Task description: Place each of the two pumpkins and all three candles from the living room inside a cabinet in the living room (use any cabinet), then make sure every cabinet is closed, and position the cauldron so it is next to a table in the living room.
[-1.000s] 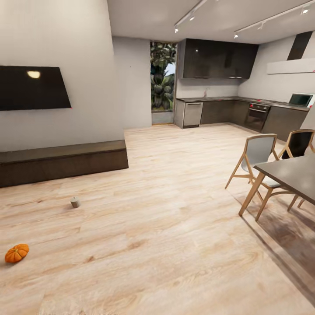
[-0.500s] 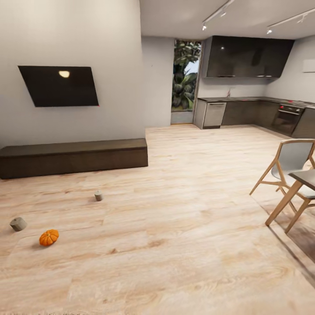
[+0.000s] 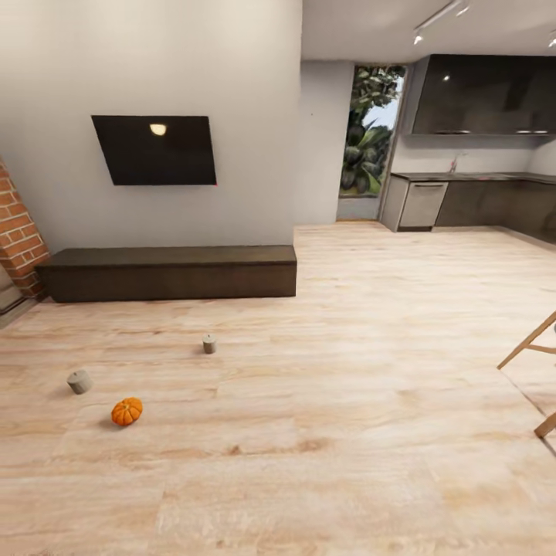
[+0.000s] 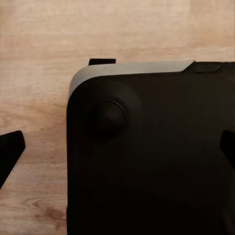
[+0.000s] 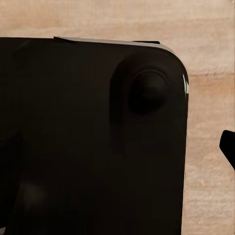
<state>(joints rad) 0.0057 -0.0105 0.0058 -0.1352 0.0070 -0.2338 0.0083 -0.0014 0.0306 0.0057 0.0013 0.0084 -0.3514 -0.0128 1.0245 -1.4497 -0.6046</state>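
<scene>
- Pale wood floor (image 3: 332, 401) spreads across the room ahead of us, and most of the task's things we can see lie on it at the left of the head view.
- One small orange pumpkin (image 3: 127, 411) sits on the boards nearest to us, ribbed, well apart from the wall.
- Just beyond it and to the left we see a short round candle (image 3: 79, 381), greyish in this light, standing on the floor near the pumpkin but not touching it.
- A second candle (image 3: 209, 344) stands farther on and to the right, between the pumpkin and the long low unit.
- That dark-brown cabinet (image 3: 170, 272) runs along the foot of the grey wall, its front flush and shut as far as we can tell.
- Above it a black television (image 3: 157, 150) hangs on the wall, with a small light glint on the screen.
- At the far left edge we see a strip of red brick wall (image 3: 18, 232) beside the cabinet's end.
- In the right background are dark grey kitchen cabinets (image 3: 483, 94) and a window with green plants (image 3: 369, 131).
- A wooden chair leg (image 3: 533, 347) pokes in at the right edge.
- In the left wrist view a black, rounded robot body panel (image 4: 152, 152) covers the floor below, with dark finger tips at the picture's two sides; we cannot tell how the fingers are set.
- In the right wrist view a similar black panel (image 5: 93, 137) fills much of the picture, and again we cannot tell the state of the fingers.
</scene>
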